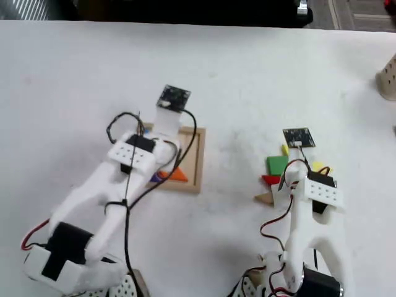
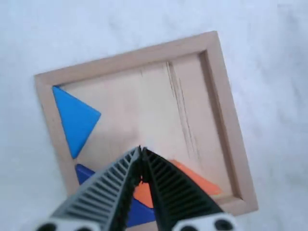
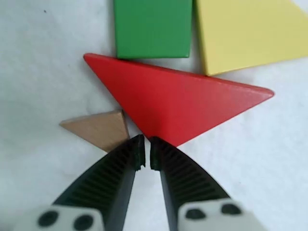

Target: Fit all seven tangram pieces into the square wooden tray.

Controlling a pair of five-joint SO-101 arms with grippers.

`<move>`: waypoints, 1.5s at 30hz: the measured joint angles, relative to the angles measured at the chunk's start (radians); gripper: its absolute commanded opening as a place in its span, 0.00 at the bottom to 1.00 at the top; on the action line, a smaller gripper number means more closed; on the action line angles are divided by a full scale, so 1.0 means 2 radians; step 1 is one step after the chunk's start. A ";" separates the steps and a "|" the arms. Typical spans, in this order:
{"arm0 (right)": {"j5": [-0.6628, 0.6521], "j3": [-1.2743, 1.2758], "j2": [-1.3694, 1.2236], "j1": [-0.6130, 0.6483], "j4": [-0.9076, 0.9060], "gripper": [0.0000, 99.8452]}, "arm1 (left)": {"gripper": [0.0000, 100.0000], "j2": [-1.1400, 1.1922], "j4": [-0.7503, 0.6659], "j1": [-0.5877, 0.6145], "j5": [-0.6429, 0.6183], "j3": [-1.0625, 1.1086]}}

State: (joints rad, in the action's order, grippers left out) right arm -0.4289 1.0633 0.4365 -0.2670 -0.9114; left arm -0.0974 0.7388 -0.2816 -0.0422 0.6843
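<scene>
Part-filled tray [image 2: 130, 55] — red triangle [image 3: 178, 101] apparently next
The left gripper [image 2: 141, 154] hangs clenched, empty, over the tray's bare floor, seemingly to nudge pieces home; the right gripper [image 3: 144, 149], clenched and empty too, sits at the red triangle's corner.

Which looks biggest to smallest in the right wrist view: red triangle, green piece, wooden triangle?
1. red triangle
2. green piece, cut off at the picture's edge, so its rank is unsure
3. wooden triangle
</scene>
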 measured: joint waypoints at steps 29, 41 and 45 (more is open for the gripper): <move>0.000 0.000 0.000 -0.004 0.000 0.04 | 0.02 0.037 0.086 -0.041 0.005 -0.002; 0.000 0.000 -0.001 -0.004 0.000 0.04 | 0.02 0.037 0.112 -0.084 0.005 -0.002; 0.000 0.000 -0.001 -0.004 0.000 0.04 | 0.02 0.015 0.115 -0.064 0.005 -0.001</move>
State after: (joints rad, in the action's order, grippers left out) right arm -0.4289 1.0633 0.4350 -0.2746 -0.9114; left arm -0.0683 0.9689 -0.4104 -0.0330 0.6828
